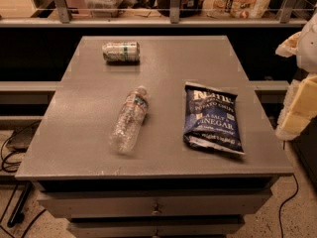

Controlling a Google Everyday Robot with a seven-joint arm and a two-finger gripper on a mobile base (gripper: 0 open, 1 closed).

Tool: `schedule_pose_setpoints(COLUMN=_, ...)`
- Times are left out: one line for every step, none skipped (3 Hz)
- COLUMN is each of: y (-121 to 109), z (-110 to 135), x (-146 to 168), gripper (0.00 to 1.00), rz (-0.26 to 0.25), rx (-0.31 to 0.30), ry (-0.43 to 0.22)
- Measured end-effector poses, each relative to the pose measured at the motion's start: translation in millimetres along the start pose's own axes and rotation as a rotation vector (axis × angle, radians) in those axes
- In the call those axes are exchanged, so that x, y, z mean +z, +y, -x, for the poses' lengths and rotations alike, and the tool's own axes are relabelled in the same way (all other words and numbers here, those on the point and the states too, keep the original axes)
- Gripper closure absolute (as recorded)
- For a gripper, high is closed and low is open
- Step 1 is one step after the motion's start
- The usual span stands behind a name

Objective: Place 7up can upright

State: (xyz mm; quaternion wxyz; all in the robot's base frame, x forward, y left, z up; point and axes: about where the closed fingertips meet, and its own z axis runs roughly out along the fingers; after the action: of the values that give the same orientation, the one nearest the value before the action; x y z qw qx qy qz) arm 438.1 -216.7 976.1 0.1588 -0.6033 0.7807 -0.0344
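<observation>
Setting: a dim work area. A long ledge (148, 21) with metal uprights runs across the back and carries packaged goods too blurred to identify. Speckled floor below.

1. Table (163, 157): grey, flat top, square to the camera view. Two drawer fronts (153, 202) sit under its near edge. The claw is off its right side.

2. Gripper (298, 110): the claw, pale cream and white, partly cut off by the right border. It hangs beyond the table's right edge, above the floor and clear of the top. It touches nothing on the table and holds nothing visible. Open or closed: open.

3. Chip bag (213, 118): dark blue with white lettering, lying flat. It is the item nearest the claw, just to its left as seen here.

4. Water bottle (130, 120): clear plastic, lying on its side. It is farther from the claw than the bag, at mid-table. Its cap points toward the back and its base toward the near edge. It lies apart from both the bag and the can.

5. 7up can (121, 52): pale body with green markings, lying on its side, not upright, with its long axis crosswise. It is the item farthest from the claw, at the far left part of the top near the back edge, well apart from the bottle.

6. Cables (7, 152): dark, on the floor left of the table, well away from the claw.
</observation>
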Motion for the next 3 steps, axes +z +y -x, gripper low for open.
schedule_pose_setpoints(y=-2, z=1, x=-1, gripper=0.0, rz=-0.013, rx=-0.006, ry=0.003)
schedule_pose_setpoints(y=-14, z=15, x=4, gripper=0.0, rz=-0.011, rx=-0.085, ry=-0.019)
schedule_pose_setpoints(y=-31, z=37, x=23, gripper=0.0, rz=0.038, rx=-0.198, ry=-0.039)
